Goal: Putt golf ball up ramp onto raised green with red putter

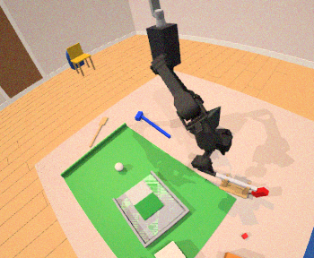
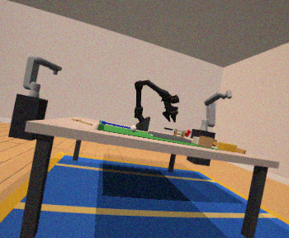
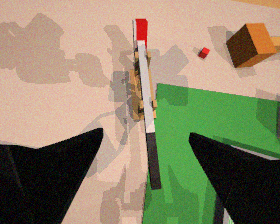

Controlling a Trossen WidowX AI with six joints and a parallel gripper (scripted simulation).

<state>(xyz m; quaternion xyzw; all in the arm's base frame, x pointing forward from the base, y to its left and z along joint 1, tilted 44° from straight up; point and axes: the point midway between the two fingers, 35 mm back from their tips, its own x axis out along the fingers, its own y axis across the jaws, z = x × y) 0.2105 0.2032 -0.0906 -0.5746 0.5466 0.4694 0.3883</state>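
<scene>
- Two wide-open fingers of our gripper (image 3: 146,150) hold nothing above the red putter (image 3: 147,107).
- At 1 o'clock sit a small red cube (image 3: 204,52) and a brown mallet (image 3: 251,44).

The top view looks steeply down on the table (image 1: 272,148). The exterior view sits low and far. The wrist view looks down close; all share the putter (image 3: 147,100), pointing toward 12 there.
</scene>
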